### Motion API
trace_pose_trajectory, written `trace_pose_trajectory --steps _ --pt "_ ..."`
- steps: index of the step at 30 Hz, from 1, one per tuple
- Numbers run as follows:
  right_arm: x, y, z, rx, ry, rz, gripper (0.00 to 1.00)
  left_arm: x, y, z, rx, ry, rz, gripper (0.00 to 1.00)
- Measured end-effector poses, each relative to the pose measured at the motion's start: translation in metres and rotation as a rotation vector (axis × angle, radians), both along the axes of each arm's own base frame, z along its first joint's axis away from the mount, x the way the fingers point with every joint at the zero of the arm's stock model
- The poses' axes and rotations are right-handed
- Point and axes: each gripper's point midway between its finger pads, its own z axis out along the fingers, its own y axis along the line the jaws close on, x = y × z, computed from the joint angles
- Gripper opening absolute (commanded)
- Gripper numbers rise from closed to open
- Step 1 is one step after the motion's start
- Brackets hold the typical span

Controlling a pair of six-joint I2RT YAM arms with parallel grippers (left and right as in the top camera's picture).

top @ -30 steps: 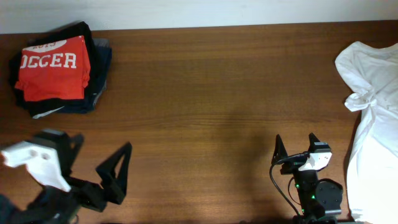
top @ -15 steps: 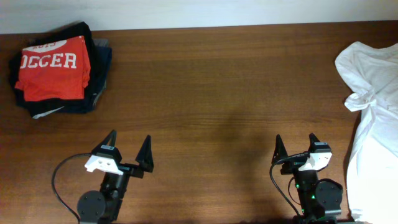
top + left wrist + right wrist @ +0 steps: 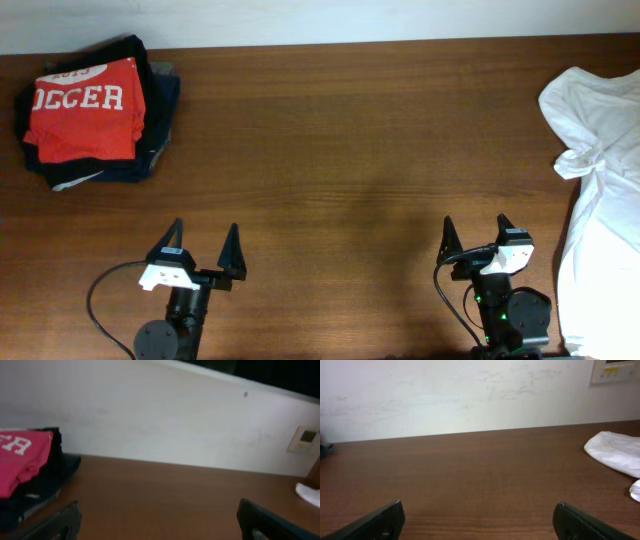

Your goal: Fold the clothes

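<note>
The clothes, a red-orange T-shirt [image 3: 82,110] with white "SOCCER" lettering, lie folded on top of a dark pile at the table's back left. The left wrist view catches the shirt [image 3: 22,457] at its left edge. My left gripper [image 3: 204,243] is in the air near the front edge, left of centre, open and holding nothing [image 3: 159,519]. Near the front right, my right gripper [image 3: 476,236] is open too, with only bare wood between its fingers [image 3: 479,519]. Both grippers are far from the shirt.
Black and navy garments [image 3: 150,130] are stacked under the red shirt. A crumpled white shirt [image 3: 600,170] runs along the right edge, also visible as white cloth [image 3: 615,452] in the right wrist view. A white wall [image 3: 470,395] borders the table's far side.
The left arm has drawn back from a raised position near the camera and come lower near the front edge, still moving above the table, gripper still open. The right arm has not moved.
</note>
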Motion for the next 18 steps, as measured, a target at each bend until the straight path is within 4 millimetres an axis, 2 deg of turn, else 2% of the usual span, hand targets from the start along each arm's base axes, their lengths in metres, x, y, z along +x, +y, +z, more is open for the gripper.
trace_pose_trajectory --steps 2,3,6,8,18 --pt "0.0 0.0 0.0 -0.001 0.0 0.0 0.98 0.001 0.001 -0.023 0.016 0.096 0.004 0.99" --pt "0.0 0.0 0.0 0.0 0.0 0.0 0.98 0.0 0.001 -0.043 0.044 0.166 0.007 0.99" --pt "0.0 0.0 0.0 0.0 0.0 0.0 0.98 0.0 0.001 -0.043 0.136 0.149 0.008 0.99" --pt "0.0 0.0 0.0 -0.001 0.0 0.0 0.98 0.001 0.009 -0.043 0.176 0.144 0.038 1.0" --pt "0.0 0.0 0.0 -0.001 0.0 0.0 0.98 0.002 0.013 -0.043 0.195 0.143 0.058 0.99"
